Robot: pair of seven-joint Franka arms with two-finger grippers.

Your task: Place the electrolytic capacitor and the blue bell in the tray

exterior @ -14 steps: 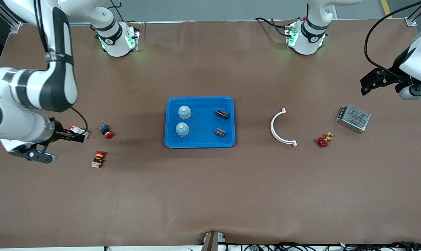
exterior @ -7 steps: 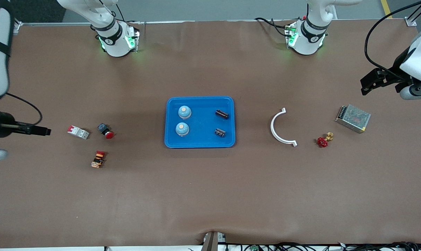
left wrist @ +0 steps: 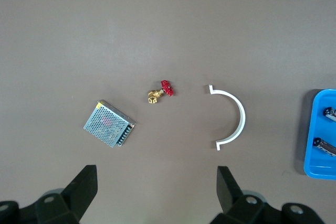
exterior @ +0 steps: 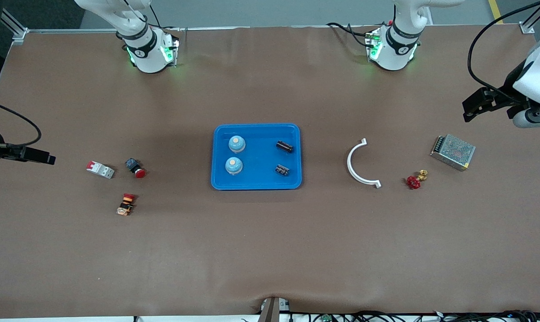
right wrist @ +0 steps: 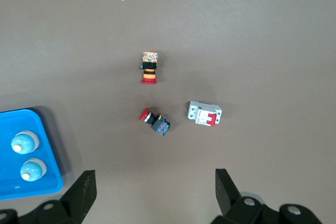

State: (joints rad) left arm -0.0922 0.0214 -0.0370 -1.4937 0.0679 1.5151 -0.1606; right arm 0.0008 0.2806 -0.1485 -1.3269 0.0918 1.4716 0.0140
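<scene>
Two blue bells (right wrist: pixel 24 142) in tray (right wrist: pixel 47 145); three switch-like parts (right wrist: pixel 155 122) lie apart

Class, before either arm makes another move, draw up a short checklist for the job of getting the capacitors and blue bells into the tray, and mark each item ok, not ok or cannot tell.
1. Both blue bells inside the tray: ok.
2. Both electrolytic capacitors inside the tray: ok.
3. Left gripper open and empty, above the table near the metal power supply: ok.
4. Right gripper open and empty, at the right arm's end of the table: ok.
5. No bell or capacitor among the loose parts outside the tray: ok.
</scene>
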